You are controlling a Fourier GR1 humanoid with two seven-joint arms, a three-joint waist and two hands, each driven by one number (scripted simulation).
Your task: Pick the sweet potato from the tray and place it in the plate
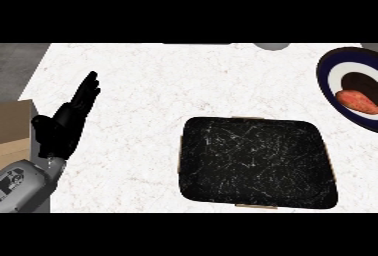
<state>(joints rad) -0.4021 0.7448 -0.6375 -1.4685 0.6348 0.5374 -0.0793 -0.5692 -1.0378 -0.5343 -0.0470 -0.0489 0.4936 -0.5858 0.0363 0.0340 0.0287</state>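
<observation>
Left robot hand [63, 125], released with fingers straight, rests at the view's left edge over the white surface [148, 90]; the right is out of view. The dark tray [255, 162] holds nothing. The sweet potato [358, 101] lies in the plate [328, 80]; placement appears complete, with no further move needed.

White speckled counter [184, 85]: fills most of the view. Grey floor strip [18, 65]: along the counter's left edge, upper part. Tan wooden surface [15, 125]: at the left edge, below the floor strip. Grey round object [273, 46]: at the counter's far edge, cut off, kind unclear.
</observation>
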